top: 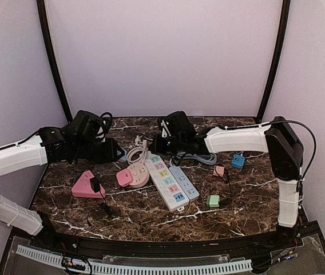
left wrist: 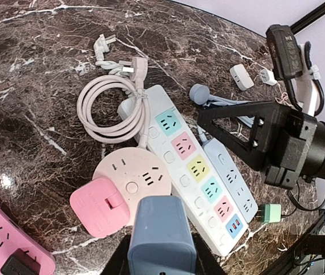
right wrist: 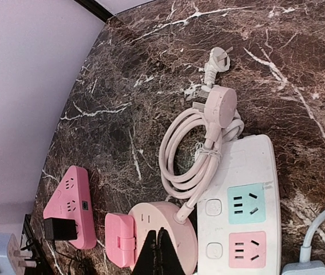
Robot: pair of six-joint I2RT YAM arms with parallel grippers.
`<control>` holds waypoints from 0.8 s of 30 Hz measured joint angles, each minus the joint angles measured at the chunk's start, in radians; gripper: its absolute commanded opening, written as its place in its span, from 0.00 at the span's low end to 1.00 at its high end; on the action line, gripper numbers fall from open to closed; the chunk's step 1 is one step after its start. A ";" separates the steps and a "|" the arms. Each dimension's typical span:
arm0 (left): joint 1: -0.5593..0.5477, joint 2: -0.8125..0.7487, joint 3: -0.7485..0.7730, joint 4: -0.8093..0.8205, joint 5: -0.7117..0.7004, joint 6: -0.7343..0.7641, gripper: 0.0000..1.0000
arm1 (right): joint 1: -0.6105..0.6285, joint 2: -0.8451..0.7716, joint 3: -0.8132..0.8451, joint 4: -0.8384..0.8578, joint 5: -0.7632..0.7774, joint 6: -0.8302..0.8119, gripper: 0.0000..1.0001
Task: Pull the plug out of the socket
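You are working with two seated plugs, and both are probably going to handle alike: light, stiff, smooth-shelled and a bit slippery, on sockets that are lying loose on the marble. Nearest the bases, at about 8 o'clock on the table, a black plug (top: 95, 184) is sitting in the pink triangular socket (top: 81, 188). Just beyond, toward the centre, the pink plug (left wrist: 99, 206) is sitting at the 7 o'clock edge of the round pink socket (left wrist: 142, 172), and that one is looking like your target. You are likely going to want its flat side faces, close to the socket, pulling straight along the prongs while the other arm is pinning the base; otherwise the socket is probably coming up with it. The right gripper (right wrist: 160, 243) is hovering over that round socket with its fingers pressed together on nothing. Farther out, at 10 o'clock, the left gripper (top: 115, 152) is pinching a blue-grey block (left wrist: 161, 235), seemingly an adapter. Only the left wrist view is showing that block clearly; only the right wrist view is showing the right fingertips meeting. The top view is giving you both arms, but the jaws are too small to read there. Farthest, the coiled white cable (right wrist: 191, 149) is lying at 12 o'clock of the round socket.
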 measured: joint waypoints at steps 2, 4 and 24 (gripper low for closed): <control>0.031 0.001 0.009 -0.020 0.014 -0.002 0.04 | 0.004 0.000 0.000 0.001 -0.010 -0.005 0.00; 0.077 0.006 0.026 -0.032 0.029 -0.002 0.04 | 0.005 0.000 0.000 0.000 -0.016 -0.011 0.00; 0.415 0.665 0.491 -0.224 0.031 0.133 0.07 | 0.005 -0.014 0.037 -0.172 -0.036 -0.154 0.00</control>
